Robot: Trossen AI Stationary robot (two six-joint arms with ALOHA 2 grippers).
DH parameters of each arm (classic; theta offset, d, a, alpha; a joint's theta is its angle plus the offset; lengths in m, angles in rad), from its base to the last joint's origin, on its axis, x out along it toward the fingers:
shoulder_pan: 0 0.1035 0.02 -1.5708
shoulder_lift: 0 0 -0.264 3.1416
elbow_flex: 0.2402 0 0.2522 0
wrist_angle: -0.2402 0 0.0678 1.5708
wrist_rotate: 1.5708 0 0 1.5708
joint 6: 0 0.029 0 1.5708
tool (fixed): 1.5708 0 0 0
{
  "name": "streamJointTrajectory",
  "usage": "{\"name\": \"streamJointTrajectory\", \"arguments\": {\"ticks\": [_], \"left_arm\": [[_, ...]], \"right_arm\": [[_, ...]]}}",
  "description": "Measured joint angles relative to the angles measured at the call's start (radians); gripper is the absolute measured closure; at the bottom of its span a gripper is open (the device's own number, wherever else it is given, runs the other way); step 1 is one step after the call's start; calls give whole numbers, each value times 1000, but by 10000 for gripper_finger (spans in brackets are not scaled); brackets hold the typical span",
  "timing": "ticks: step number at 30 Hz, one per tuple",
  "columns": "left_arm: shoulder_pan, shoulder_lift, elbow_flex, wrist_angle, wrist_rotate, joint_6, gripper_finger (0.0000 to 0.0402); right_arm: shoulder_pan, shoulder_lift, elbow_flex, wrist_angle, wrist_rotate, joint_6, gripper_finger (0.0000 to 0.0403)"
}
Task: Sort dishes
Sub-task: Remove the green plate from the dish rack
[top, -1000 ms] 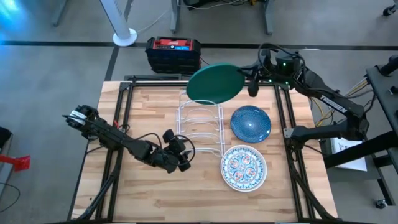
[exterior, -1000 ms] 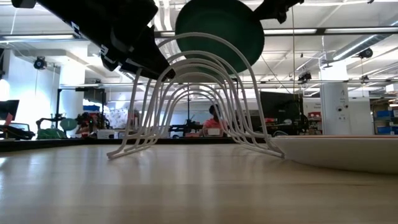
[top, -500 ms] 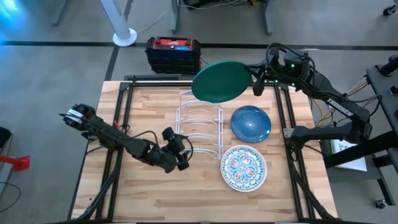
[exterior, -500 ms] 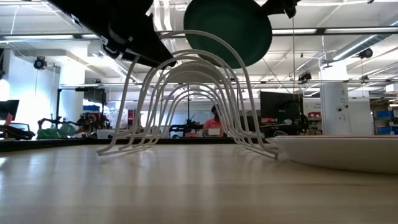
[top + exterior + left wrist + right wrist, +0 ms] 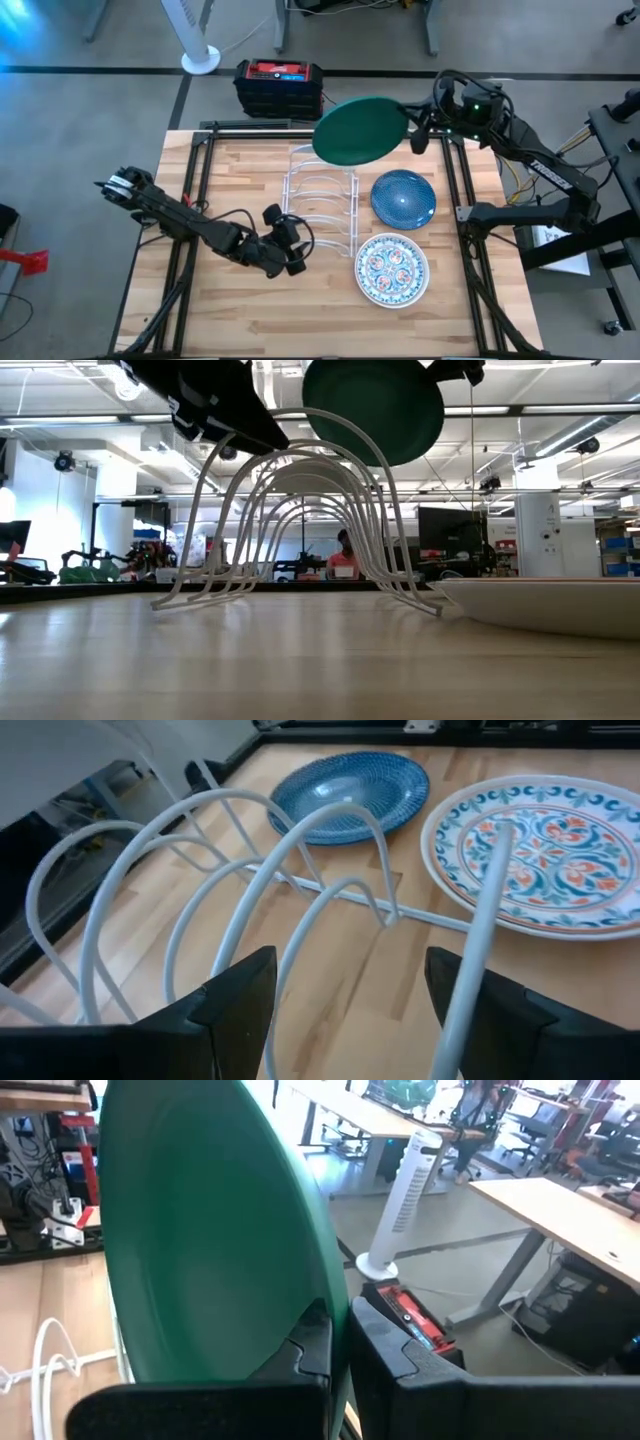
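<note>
From above, the right end effector (image 5: 412,130) is clamped on the rim of the green plate (image 5: 360,130), held in the air over the far edge of the table (image 5: 240,320) above the white rack (image 5: 322,205), and carrying it right, away from the rack, looks like the step in hand; the blue plate (image 5: 403,197) and the floral plate (image 5: 392,269) lie flat by the right edge. At table level the green plate (image 5: 375,408) hangs on edge, glossy and plain, over the rack's hoops (image 5: 300,510), and the next move carries it further right, away from the rack. The left end effector (image 5: 345,1005) stands wide beside the rack's near end, gripping nothing, while the right wrist view shows fingers (image 5: 310,1345) pinched on the plate's rim.
</note>
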Motion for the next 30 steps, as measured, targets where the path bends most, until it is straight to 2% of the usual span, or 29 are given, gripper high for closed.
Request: {"name": "streamJointTrajectory", "arguments": {"ticks": [6,11,18,23,30], "left_arm": [[0,0,59,-117,33,-32,157],[-1,0,81,-132,31,17,157],[-1,1,129,-148,12,94,157],[-1,1,166,-181,3,84,157],[-3,1,191,-215,5,90,157]], "right_arm": [[3,-30,0,-13,-44,17,401],[0,-54,2,-38,-35,25,402],[0,-89,2,-161,-23,54,403],[0,-113,2,-279,4,74,403],[0,-141,2,-353,10,99,403]]}}
